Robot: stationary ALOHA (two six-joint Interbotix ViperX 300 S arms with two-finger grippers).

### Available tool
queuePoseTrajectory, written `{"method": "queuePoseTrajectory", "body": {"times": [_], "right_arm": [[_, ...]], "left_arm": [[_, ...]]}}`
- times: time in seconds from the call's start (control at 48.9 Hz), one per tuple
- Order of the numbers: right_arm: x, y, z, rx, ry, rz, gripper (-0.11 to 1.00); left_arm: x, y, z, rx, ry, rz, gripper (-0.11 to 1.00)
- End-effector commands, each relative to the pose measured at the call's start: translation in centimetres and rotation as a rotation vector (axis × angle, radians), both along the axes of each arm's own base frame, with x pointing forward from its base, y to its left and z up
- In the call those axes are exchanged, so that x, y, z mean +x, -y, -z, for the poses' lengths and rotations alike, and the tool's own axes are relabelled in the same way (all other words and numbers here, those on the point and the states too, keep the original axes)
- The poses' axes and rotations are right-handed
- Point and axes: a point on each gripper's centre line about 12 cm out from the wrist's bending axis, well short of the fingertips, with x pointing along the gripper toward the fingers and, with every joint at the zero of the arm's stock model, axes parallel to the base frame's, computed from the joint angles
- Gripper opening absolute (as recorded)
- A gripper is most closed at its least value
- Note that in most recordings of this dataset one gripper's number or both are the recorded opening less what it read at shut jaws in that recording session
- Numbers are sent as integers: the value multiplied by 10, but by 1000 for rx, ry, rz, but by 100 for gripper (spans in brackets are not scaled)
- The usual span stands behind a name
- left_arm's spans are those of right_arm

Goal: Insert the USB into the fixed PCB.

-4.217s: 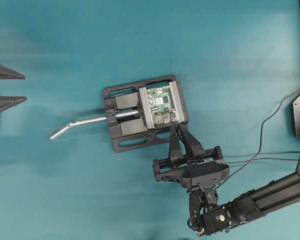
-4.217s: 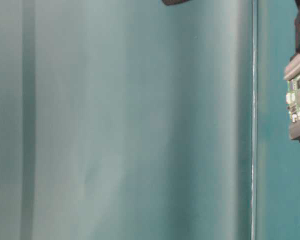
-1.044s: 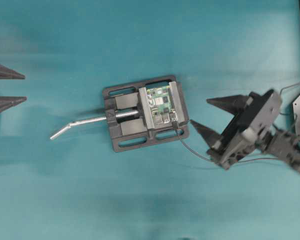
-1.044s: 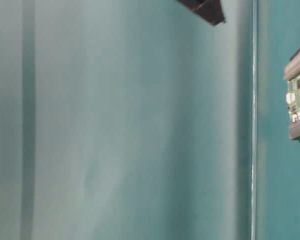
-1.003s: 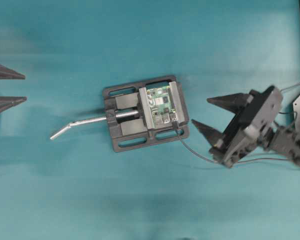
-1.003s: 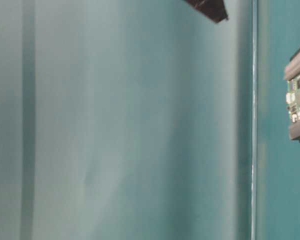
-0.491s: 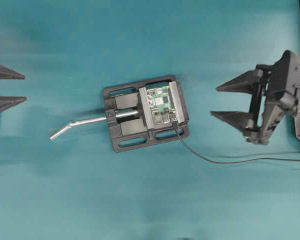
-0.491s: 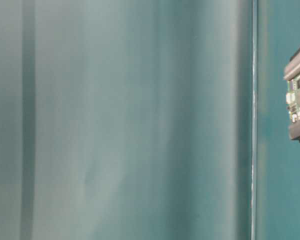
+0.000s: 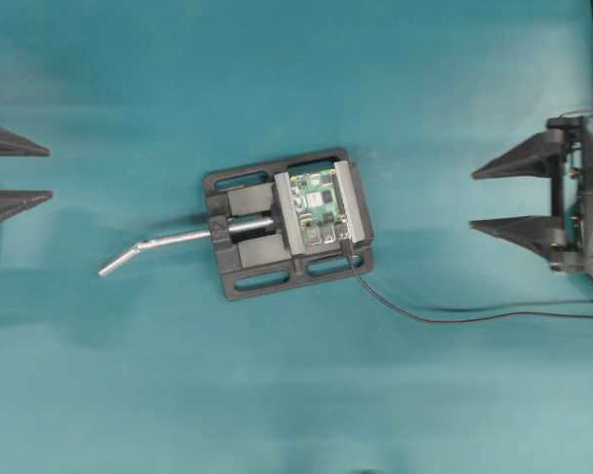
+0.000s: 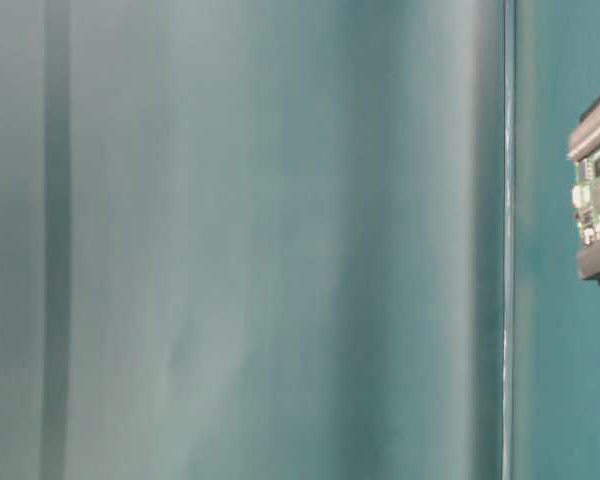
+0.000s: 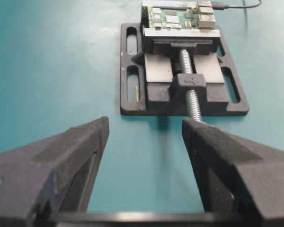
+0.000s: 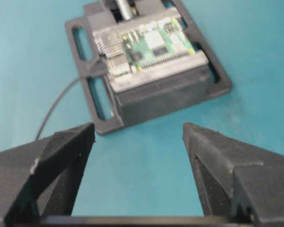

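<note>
1. The right pincer [image 9: 509,200] has pulled well back from the vise [image 9: 289,224]. Earlier it hung just beside the board's corner with the cable running under it. Now it sits near the right edge of the table [image 9: 277,395], its jaws spread wide and holding nothing.

2. The USB [image 9: 348,247] has stayed where it was: its dark body sits at the lower right corner of the fixed PCB [image 9: 319,206], against the silver connector blocks. Its thin black cable [image 9: 445,318] trails slack across the table to the right.

3. In the right wrist view the plug [image 12: 95,67] butts against the board's [image 12: 156,45] connector side. It is too blurred to tell how deep it sits.

4. The left pincer [image 9: 10,173] has not stirred. It rests at the far left, jaws spread and empty, facing the vise handle [image 9: 158,245].

5. My reading: with the plug left at the port and the arm withdrawn, the insertion looks done, or nearly so.
</note>
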Motion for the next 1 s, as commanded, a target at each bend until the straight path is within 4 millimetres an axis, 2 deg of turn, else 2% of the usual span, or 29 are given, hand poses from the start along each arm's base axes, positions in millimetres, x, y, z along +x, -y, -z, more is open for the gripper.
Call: {"method": "queuePoseTrajectory", "body": {"times": [0.0, 0.246, 0.573, 0.983], "right_arm": [[-8, 1, -1, -5, 37, 4, 79], [-32, -8, 11, 15, 86, -71, 79], [-39, -5, 12, -146, 128, -92, 79], [-50, -4, 22, -148, 179, -76, 79]], "left_arm": [[2, 0, -9, -1, 22, -2, 68], [2, 0, -9, -2, 21, -2, 68], [2, 0, -9, -1, 22, -2, 68], [2, 0, -9, -1, 22, -2, 68]]}}
